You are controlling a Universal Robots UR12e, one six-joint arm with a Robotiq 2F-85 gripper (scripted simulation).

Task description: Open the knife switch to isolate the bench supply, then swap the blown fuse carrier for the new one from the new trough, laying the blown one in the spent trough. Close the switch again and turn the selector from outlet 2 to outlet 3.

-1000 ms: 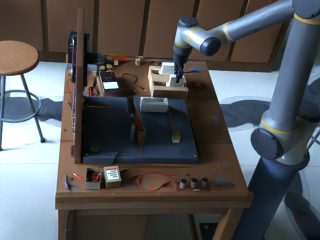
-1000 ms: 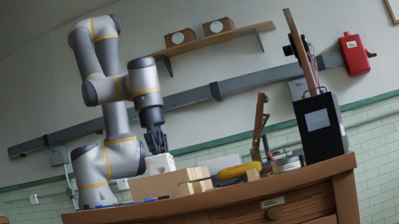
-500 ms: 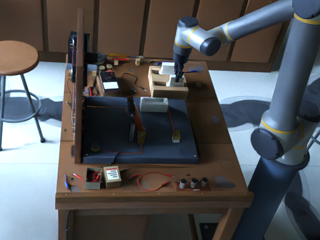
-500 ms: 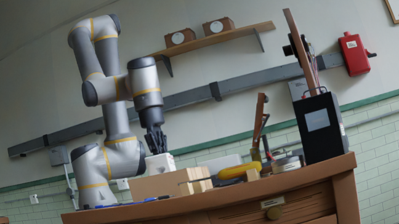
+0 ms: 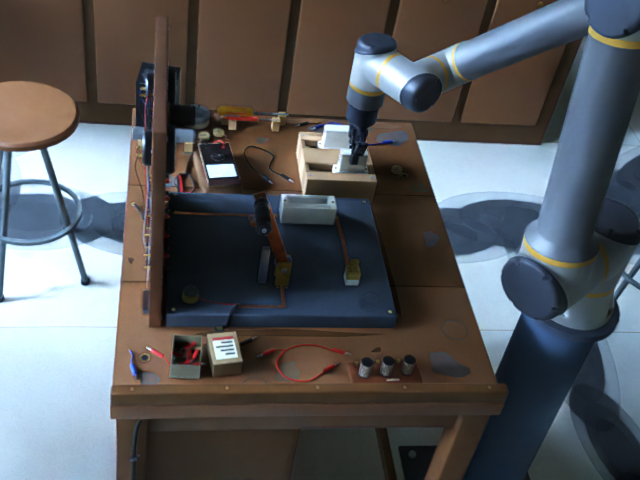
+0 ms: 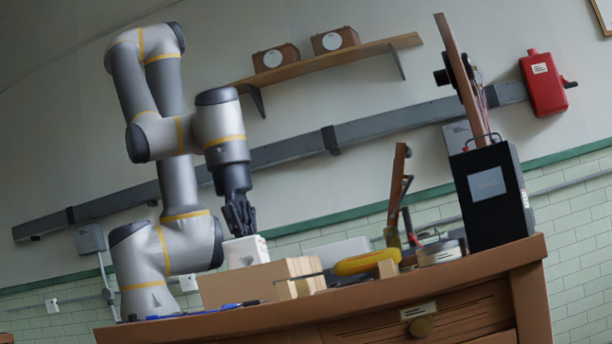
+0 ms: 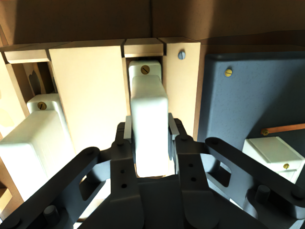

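The white fuse carrier [image 7: 148, 108] I grip sits in the near trough of the wooden trough block [image 5: 335, 164] at the back of the bench. My gripper [image 7: 150, 133] [image 5: 357, 153] is closed on its handle, reaching straight down. A second white carrier [image 5: 333, 137] [image 7: 37, 138] lies in the far trough. The empty white fuse holder [image 5: 308, 208] sits on the dark blue board [image 5: 276, 258]. The knife switch blade [image 5: 274, 232] stands raised, its black handle up.
The trough walls [image 7: 88, 81] stand close on each side of the carrier. A tall wooden panel [image 5: 158, 170] rises at the board's left edge. A meter [image 5: 219, 163], loose leads and a yellow screwdriver [image 6: 366, 261] lie along the back.
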